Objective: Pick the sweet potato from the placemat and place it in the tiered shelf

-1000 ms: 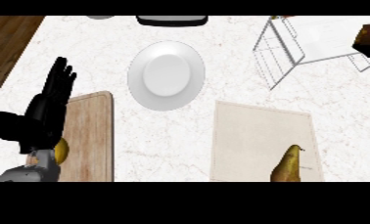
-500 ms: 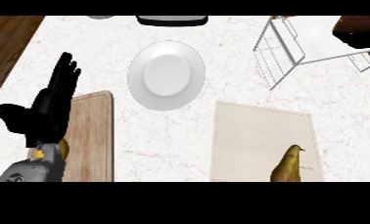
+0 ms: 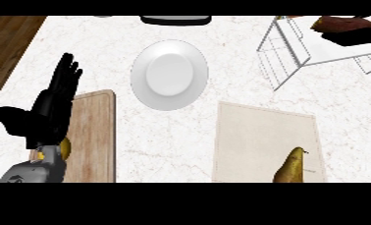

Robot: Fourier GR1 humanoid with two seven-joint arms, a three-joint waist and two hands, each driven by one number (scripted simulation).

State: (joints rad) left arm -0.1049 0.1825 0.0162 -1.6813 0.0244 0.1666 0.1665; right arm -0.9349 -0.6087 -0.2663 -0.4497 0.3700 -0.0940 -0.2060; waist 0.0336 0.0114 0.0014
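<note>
Head view: sweet potato (image 3: pixel 339 21) at 2 o'clock, at the tiered shelf (image 3: pixel 290 54) top, right hand (image 3: pixel 349 36) against it, grip indiscernible. Placemat (image 3: pixel 264 143) at 5 o'clock carries a pear (image 3: pixel 291 167). Left hand (image 3: pixel 49 106) rests released at 9 o'clock beside the cutting board (image 3: pixel 92 138).

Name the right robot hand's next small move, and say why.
Probably lower and let go: the sweet potato is over the tiered shelf at top right, apparently against the right robot hand, and off the placemat.
</note>
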